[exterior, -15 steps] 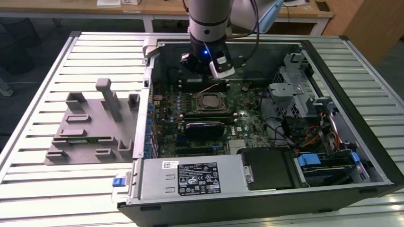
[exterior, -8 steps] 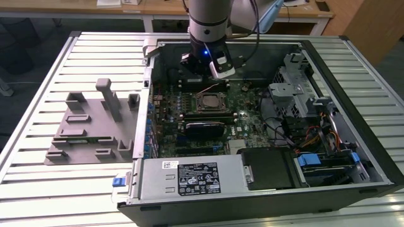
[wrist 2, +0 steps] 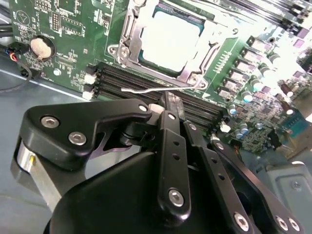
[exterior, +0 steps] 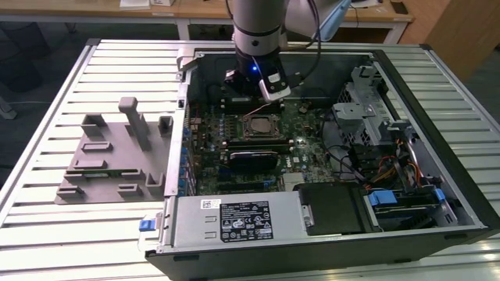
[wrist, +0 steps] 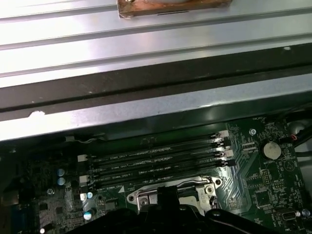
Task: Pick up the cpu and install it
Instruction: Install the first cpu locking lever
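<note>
Fingers point(wrist 2: 168, 109): pressed together, holding nothing, above the memory slots point(wrist 2: 146, 80).
Cpu point(wrist 2: 170, 36): already sits in its socket, upper middle of the second wrist view.
Left: socket lever point(wrist 2: 161, 88) looks unlatched.

Open case top point(exterior: 328, 52) gives access, drive cage point(exterior: 367, 111) crowds socket's right in exterior view

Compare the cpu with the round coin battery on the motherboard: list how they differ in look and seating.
Shape: the cpu is a flat square, the coin battery a small disc.
Size: the cpu is clearly the larger; the coin battery is much smaller.
Seating: the cpu lies inside a metal socket frame near the memory slots; the coin battery sits in its own holder, apart, near the board's edge.
Shared: both have shiny metal tops and sit on the green motherboard.
</note>
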Controlling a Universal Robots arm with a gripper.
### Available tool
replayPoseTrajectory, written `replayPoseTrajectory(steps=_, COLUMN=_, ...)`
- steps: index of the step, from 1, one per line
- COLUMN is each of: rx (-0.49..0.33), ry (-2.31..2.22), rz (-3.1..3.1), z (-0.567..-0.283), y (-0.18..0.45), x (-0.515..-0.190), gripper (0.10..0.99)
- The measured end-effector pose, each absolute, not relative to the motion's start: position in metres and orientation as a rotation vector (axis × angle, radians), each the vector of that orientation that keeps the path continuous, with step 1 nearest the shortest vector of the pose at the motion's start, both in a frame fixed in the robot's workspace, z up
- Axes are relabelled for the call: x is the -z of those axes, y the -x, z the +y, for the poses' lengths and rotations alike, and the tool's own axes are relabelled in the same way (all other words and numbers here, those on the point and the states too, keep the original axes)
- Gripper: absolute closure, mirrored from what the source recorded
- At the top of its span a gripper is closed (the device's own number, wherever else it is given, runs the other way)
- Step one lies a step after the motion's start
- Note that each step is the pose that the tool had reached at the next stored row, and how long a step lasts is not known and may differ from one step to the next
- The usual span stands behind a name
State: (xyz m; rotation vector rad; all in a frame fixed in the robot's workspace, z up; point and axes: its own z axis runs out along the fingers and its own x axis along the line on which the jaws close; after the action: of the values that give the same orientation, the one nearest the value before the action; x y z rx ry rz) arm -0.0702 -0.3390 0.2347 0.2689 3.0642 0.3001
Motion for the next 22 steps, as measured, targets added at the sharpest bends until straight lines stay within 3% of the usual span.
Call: replayPoseTrajectory(steps=22, rx=-0.276, ry=-0.268, rz=2.962, z=-0.331, y=0.070, x=-0.222, gripper=0.980)
